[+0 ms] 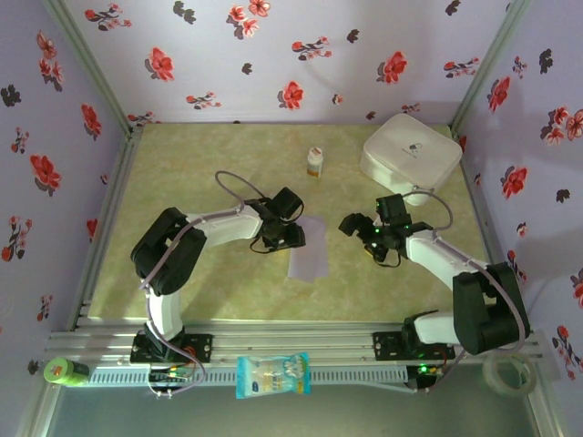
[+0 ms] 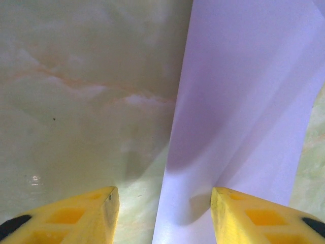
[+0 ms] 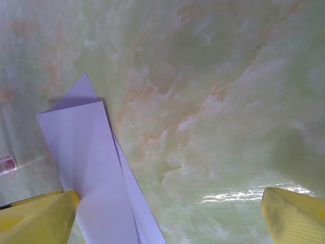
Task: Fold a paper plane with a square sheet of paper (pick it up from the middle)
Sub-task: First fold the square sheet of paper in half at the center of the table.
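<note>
Both jaws empty: left half-open astride an edge of the paper [image 1: 308, 248], right wide over bare table [image 3: 213, 101]

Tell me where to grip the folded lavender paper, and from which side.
Take the folded lavender paper by its left long edge, from the left: it seems lifted off the table, casting a shadow, between the left gripper's fingers.

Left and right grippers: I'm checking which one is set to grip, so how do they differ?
The left gripper straddles an edge of the paper, jaws moderately apart; the right gripper gapes wider, mostly over bare table. Both are open, holding nothing.
</note>
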Controlling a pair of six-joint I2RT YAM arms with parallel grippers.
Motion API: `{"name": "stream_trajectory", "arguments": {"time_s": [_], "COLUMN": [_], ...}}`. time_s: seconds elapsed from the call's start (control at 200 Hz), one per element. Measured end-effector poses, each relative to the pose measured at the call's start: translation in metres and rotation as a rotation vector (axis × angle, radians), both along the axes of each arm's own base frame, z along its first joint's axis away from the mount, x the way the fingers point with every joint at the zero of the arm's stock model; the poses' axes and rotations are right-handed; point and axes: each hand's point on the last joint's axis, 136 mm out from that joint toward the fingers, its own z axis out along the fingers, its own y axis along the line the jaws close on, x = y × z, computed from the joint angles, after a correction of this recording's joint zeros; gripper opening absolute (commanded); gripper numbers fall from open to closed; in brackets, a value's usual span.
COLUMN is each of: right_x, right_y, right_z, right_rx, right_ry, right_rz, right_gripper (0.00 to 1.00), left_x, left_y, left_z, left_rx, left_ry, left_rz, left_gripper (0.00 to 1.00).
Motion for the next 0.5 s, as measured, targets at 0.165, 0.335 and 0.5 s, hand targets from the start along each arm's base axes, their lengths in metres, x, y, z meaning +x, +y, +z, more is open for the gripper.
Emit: {"name": "stream_trajectory", "arguments": {"time_s": [0.165,0.335,0.5], "right_x": [0.002,0.002,0.005], "right_y": [0.001,0.001,0.001], "right_z": [0.002,0.003,0.015], "right_rx": [0.007,0.009,0.019], "right_ry": [-0.010,-0.013,-0.051], "right_rz": [0.000,-0.001,-0.010], "right_gripper": [0.94,0.93,0.92], "left_x": [0.001,0.001,0.002], "left_y": [-0.001,-0.001,-0.002], "left_z": [0.002,0.002,0.002], "left_rx": [0.001,-0.001,-0.002], "left_ry": [-0.001,-0.004,-0.006], "left_rz": [-0.004,-0.004,-0.007], "left_gripper": [0.51,0.51,0.51]}}
